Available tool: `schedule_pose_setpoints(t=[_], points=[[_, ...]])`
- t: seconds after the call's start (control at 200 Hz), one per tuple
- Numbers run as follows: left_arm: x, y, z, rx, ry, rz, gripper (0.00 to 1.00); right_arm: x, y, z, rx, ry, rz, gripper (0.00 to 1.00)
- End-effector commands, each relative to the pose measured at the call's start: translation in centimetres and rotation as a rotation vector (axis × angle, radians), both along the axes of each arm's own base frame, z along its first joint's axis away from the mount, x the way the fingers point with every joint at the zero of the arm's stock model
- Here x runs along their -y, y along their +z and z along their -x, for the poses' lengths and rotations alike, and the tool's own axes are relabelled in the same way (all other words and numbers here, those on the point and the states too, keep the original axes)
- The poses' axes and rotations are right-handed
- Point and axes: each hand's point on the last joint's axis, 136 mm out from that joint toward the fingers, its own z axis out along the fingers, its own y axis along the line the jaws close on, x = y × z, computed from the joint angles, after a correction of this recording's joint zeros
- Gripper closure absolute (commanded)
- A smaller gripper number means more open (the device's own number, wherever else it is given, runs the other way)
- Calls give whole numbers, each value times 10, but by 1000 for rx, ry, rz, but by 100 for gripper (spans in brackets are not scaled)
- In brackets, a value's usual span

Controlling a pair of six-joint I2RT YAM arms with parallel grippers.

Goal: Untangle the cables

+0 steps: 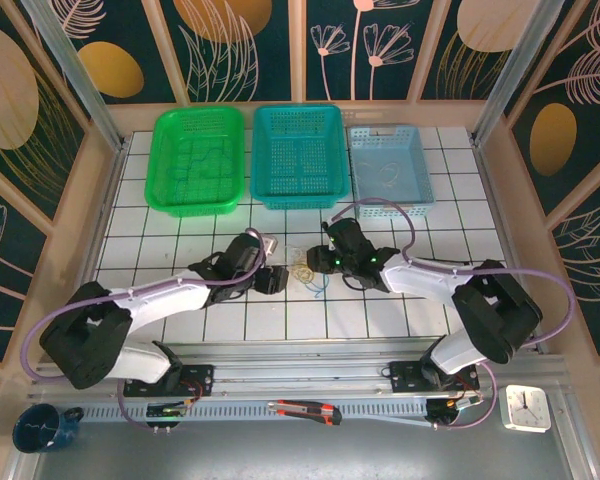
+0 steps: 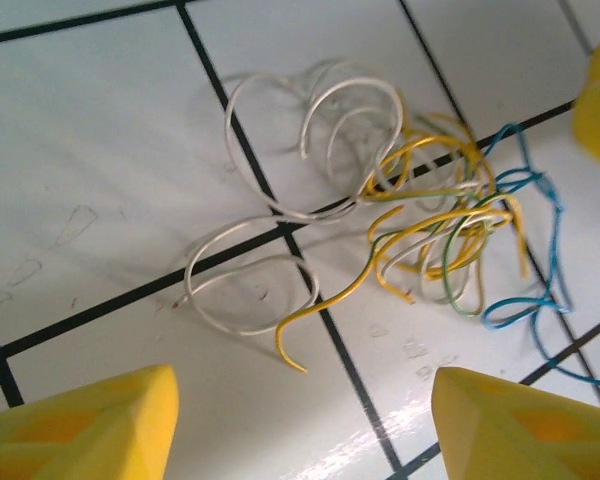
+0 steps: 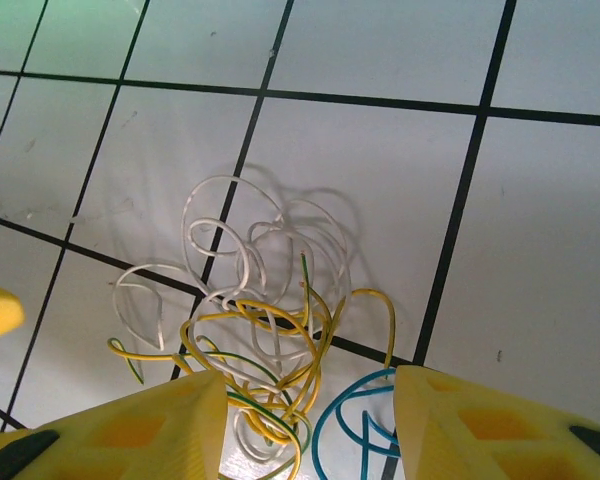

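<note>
The cables (image 1: 308, 275) lie in one small clump on the white tiled table between my two grippers. The left wrist view has white loops (image 2: 280, 200), yellow wires (image 2: 430, 215), a green strand (image 2: 460, 285) and a blue wire (image 2: 535, 250), all beyond my open left gripper (image 2: 300, 430) (image 1: 278, 278); nothing lies between its fingers (image 2: 80, 430). My right gripper (image 3: 305, 430) (image 1: 325, 260) is open and low over the clump, with yellow wires (image 3: 280, 370), a green strand and the blue wire (image 3: 355, 420) lying between its fingers (image 3: 500, 430). White loops (image 3: 230, 260) spread beyond them.
Three baskets stand along the back: green (image 1: 198, 160), teal (image 1: 298, 155) and pale blue (image 1: 390, 165). On the near rail lie a box cutter (image 1: 305, 410), a small clock (image 1: 527, 407) and a dark mug (image 1: 45, 428). Metal frame posts flank the table.
</note>
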Motion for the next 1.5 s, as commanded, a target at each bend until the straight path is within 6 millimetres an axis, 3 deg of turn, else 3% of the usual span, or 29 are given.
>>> schedule_pose_setpoints(t=[0.0, 0.185, 0.891, 1.121, 1.276, 1.496], points=[[2, 4, -7, 75, -66, -83, 36, 3, 14, -8, 33, -56, -50, 52], [9, 2, -11, 116, -126, -126, 38, 0, 14, -9, 36, -47, -62, 52], [30, -10, -23, 125, -175, -115, 64, -15, 8, -12, 5, -41, -126, 51], [35, -10, -25, 131, -179, -100, 82, -27, 0, -11, -7, -25, -121, 50], [35, -11, -25, 128, -180, -98, 100, -34, -4, -10, -11, -18, -120, 50], [36, 2, -23, 145, -173, -61, 100, -40, -8, -8, -11, -15, -120, 50]])
